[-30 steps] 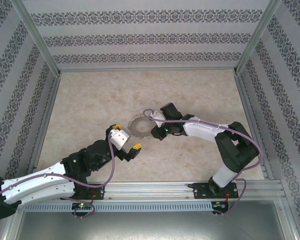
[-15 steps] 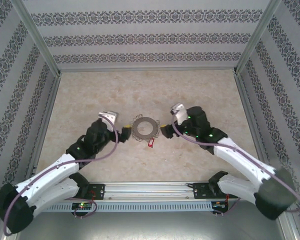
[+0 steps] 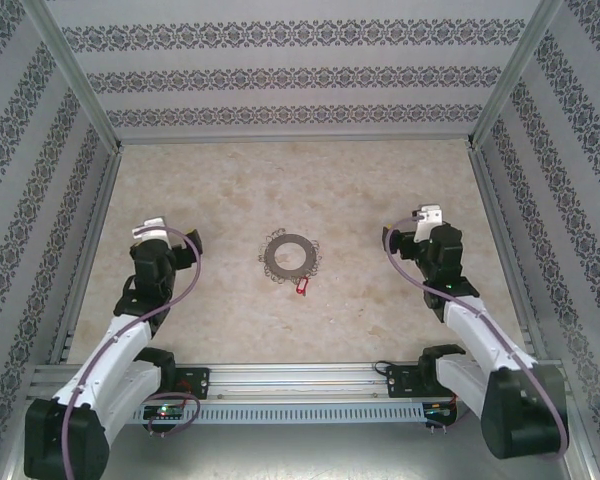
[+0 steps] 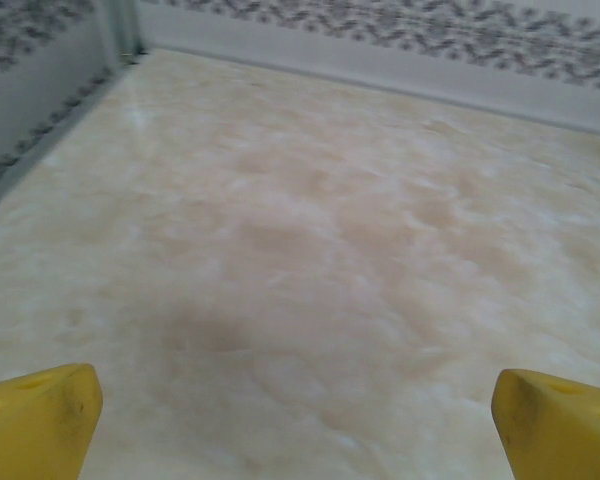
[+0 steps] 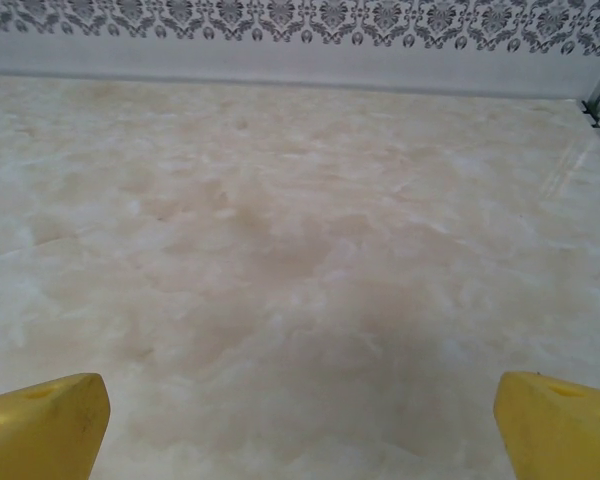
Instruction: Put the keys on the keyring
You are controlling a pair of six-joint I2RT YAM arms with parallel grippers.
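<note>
Twice empty: shows left tool (image 4: pixel 298 425), right tool (image 5: pixel 300 428) gaping; calls for steering clear of keyring (image 3: pixel 289 257), key (image 3: pixel 300 288) at near edge.

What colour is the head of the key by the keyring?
The key has a bright red head, clearest in the top external view.

A pale beige tabletop (image 3: pixel 280 180) with a cloudy marble pattern lies inside a walled enclosure. Wallpapered walls stand on three sides: the back wall (image 3: pixel 300 70) at 12 o'clock, the left wall (image 3: pixel 25 170) at 9 o'clock and the right wall (image 3: pixel 580 170) at 3 o'clock. All are white with bands of dark grey floral ornament. Silver metal posts (image 3: pixel 75 75) run up the two far corners. At 6 o'clock an aluminium rail (image 3: pixel 300 375) edges the tabletop, with a slotted strip (image 3: pixel 300 412) and a dull grey metal sheet (image 3: pixel 300 450) just nearer. The light is soft and even.
</note>
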